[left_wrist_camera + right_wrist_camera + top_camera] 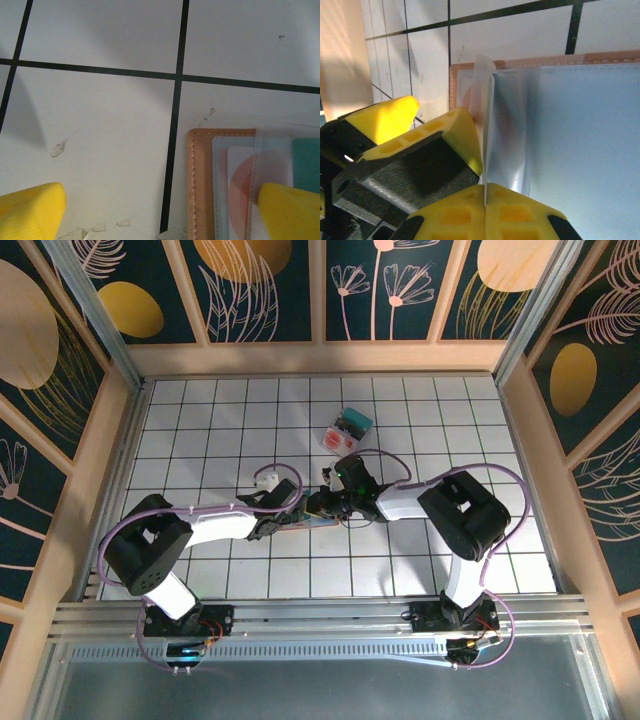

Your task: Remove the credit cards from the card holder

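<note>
Two claws: both of mine meet over the card holder (200, 190); it lies open and flat about mid-table, a bit closer to the near edge than the far one
Right claw (485, 192): pinched fully shut on the edge of a clear sleeve (487, 125); the sleeve stands up from the holder
Left claw (161, 192): spread as wide as it goes, gripping nothing; one yellow finger (290, 210) sits over the cards, the other over bare tile
Progress: early days, I reckon; the clear sleeve is lifted up; a card with a salmon-red circle (240, 185) and a teal card (306, 165) are tucked in the holder
Left to do: pull one card free and set it down; then the other
Holder: tan leather, stitched rim, rounded corner; smooth blue-grey inside
Cards: thin, flat, stiff-looking, rounded corners; the clear sleeve is glossy, so probably slippy
Table (100, 115): white tiles, black grid lines, a few little flakes
Clear box (347, 430): red and teal bits inside; well apart, toward the far edge
</note>
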